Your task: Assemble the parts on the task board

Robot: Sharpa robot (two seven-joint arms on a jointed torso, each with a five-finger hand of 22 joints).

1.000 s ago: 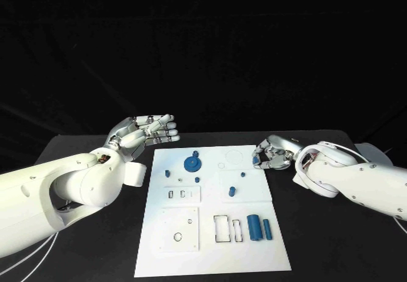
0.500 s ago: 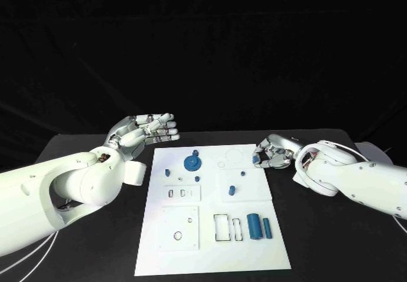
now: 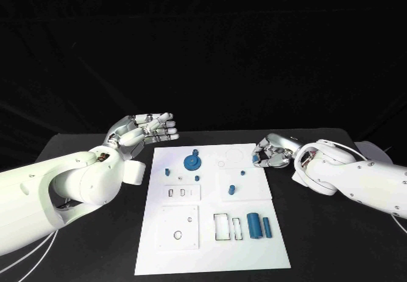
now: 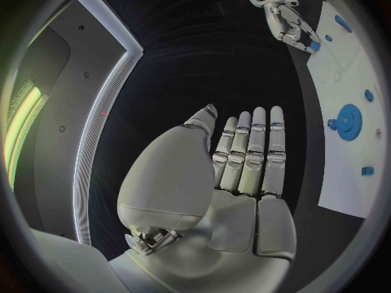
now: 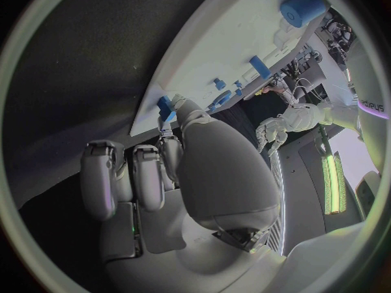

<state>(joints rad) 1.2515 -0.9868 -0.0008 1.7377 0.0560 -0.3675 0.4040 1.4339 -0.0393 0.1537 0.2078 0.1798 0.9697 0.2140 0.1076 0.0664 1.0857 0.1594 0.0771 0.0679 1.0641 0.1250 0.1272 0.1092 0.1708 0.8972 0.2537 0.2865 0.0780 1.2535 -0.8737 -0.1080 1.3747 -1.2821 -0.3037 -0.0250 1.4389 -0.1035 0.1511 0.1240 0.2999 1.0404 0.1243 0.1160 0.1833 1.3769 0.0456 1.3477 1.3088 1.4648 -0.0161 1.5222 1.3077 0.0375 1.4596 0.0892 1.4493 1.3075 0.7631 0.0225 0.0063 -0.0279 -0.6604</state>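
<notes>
nothing moved, left hand (image 3: 142, 133) fingers spread, right hand (image 3: 272, 152) pinching blue part (image 5: 165, 107), task board (image 3: 212, 235) lengthwise away from robot

Task boards: one white task board (image 3: 212, 235) lay on the counter (image 3: 84, 247).
Blue gears: one big round gear (image 3: 193, 161).
Blue cylinders: two, a fat one (image 3: 253, 225) and a thin one (image 3: 266, 227), side by side.
Small blue parts: about five were on the board; one more (image 5: 165, 105) was pinched in the right hand (image 3: 270, 154).
Hands: two, counting the left hand (image 3: 144, 132).
Arms: two white arms.
</notes>
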